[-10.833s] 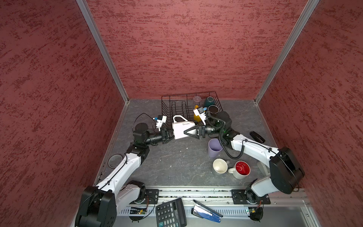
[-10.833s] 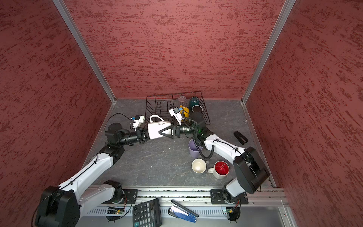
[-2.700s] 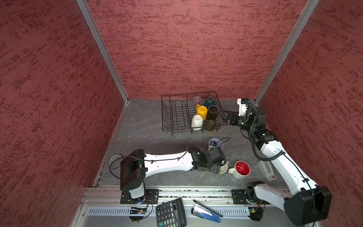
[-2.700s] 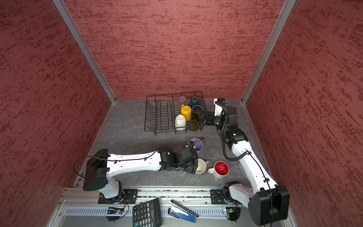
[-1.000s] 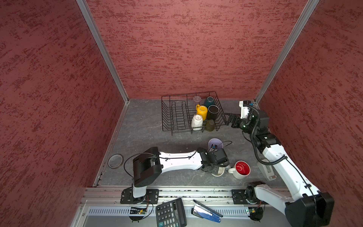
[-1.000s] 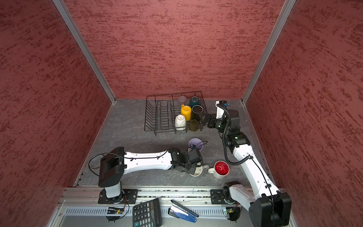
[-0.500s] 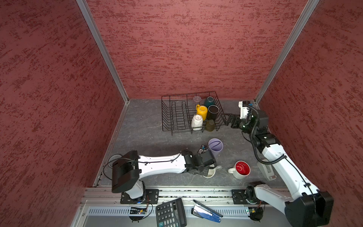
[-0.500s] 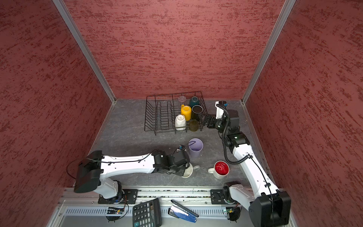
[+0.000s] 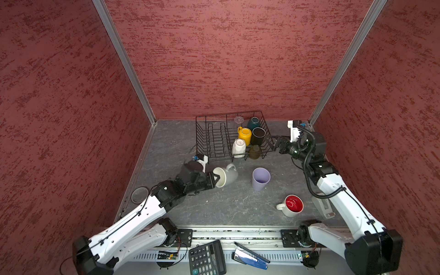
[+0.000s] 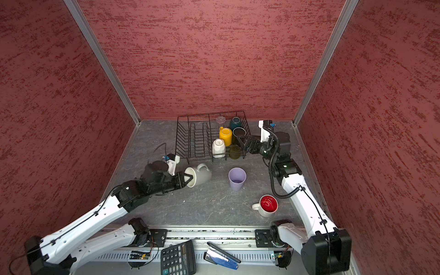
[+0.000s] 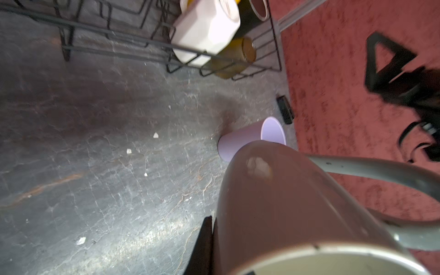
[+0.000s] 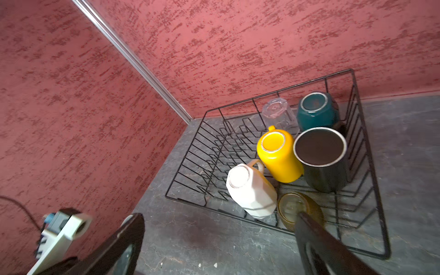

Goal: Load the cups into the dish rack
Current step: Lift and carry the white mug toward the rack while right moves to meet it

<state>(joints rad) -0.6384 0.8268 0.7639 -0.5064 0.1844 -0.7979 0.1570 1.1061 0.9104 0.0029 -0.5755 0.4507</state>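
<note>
While the left hand (image 9: 215, 179) is clenched on the rim of the grey mug (image 9: 227, 176), one finger inside the mouth and one against the outer wall, that mug hangs tipped on its side just in front of the dish rack (image 9: 215, 140), near its left front corner. The mug is glossy pale grey with a lighter inside. Its mouth faces back along the arm and its big looped handle points up toward the rack. Its side is well clear of the dark stone-patterned table (image 9: 214, 209).

Six cups stand crowded in the right end of the black wire rack. At the back are the clear glass (image 9: 238, 120) and the teal mug (image 9: 253, 122), both bottom up. Ahead of them are the yellow mug (image 9: 245, 135), bottom up, and the black mug (image 9: 259, 136), which I cannot read as upright or upturned. Along the front rail are the white faceted mug (image 9: 238, 148), bottom up, and the olive-brown glass (image 9: 254, 151).

In front of the rack's right half, the lavender tumbler (image 9: 260, 178) stands upright on the table, mouth open to the ceiling. Well in front of the rack's right corner sits the white mug with the red inside (image 9: 292, 206), also upright.

At the rack's right end the right hand (image 9: 273, 142) hovers with its jaws spread wide and nothing between them.
</note>
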